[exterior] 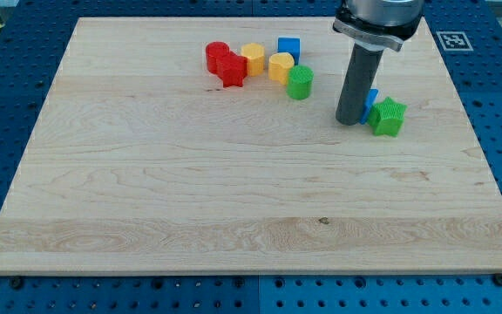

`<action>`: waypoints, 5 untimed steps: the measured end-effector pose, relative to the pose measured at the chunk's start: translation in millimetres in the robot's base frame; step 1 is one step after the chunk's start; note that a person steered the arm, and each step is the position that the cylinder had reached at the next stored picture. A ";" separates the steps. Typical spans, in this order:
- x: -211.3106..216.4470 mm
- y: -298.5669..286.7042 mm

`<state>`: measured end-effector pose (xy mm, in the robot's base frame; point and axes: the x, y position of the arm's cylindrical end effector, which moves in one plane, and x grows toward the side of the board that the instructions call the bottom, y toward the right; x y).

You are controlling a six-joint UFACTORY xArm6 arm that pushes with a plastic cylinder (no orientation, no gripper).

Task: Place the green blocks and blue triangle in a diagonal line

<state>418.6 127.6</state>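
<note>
The green star block (388, 117) lies at the view's right. The blue triangle (371, 101) touches its left side, mostly hidden. The green cylinder (300, 83) stands upright, well apart to the upper left.

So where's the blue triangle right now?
The blue triangle sits toward the view's upper right, mostly hidden behind my tip, squeezed between it and the green star on its right.
</note>
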 end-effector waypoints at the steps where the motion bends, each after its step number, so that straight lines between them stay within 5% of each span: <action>1: 0.2 35.0; 3: 4.5 90.5; 5: 18.9 65.2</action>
